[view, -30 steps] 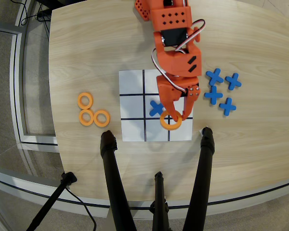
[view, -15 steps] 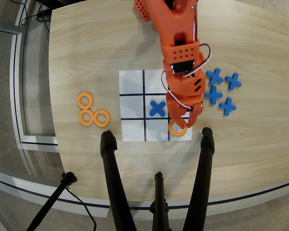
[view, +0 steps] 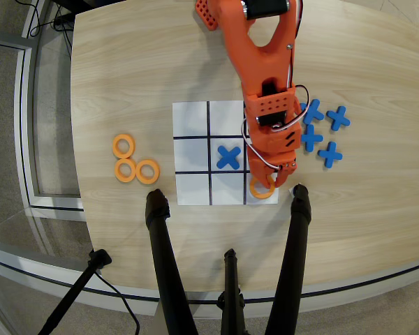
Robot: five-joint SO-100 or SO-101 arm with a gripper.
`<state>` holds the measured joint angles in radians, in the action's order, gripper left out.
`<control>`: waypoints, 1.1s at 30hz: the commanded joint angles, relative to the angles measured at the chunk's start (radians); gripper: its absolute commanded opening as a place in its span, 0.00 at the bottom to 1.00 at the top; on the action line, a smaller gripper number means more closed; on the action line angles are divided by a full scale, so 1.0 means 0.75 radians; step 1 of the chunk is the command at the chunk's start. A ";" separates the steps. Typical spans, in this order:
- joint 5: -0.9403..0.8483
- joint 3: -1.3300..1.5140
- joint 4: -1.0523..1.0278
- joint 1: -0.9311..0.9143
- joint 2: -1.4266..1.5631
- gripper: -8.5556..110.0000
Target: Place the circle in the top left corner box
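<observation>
We see arm stretched down over grid sheet (view: pixel 193 153) | gripper (view: pixel 271 179) clasping circle (view: pixel 261 189) | above sheet's lower-right corner cell

In the overhead view, you are seeing the grid sheet (view: pixel 193 157) lying near the middle of the table (view: pixel 126 70). One cross (view: pixel 228 157) is sitting in the grid's middle cell. One ring (view: pixel 262 188) is lying in the lower right corner cell (view: pixel 258 197), with the gripper (view: pixel 279 176) positioned directly over its upper edge. The arm (view: pixel 255 56) is reaching in from the top edge, covering the grid's right column. Three more rings (view: pixel 134 162) are clustered on the table, left of the sheet and touching one another. Four crosses (view: pixel 321 129) are grouped to the right of the sheet, beside the arm. A tripod's legs (view: pixel 227 279) are crossing the table's lower edge, below the sheet.
</observation>
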<state>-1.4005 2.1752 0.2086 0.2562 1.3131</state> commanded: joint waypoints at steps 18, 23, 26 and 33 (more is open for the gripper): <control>-0.004 -0.012 0.029 0.010 -0.020 0.07; -0.004 -0.012 0.029 0.010 -0.016 0.08; -0.004 -0.014 0.029 0.006 -0.016 0.09; -0.004 -0.012 0.041 -0.004 -0.016 0.12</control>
<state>-1.4005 2.1660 0.2270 0.2577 1.2732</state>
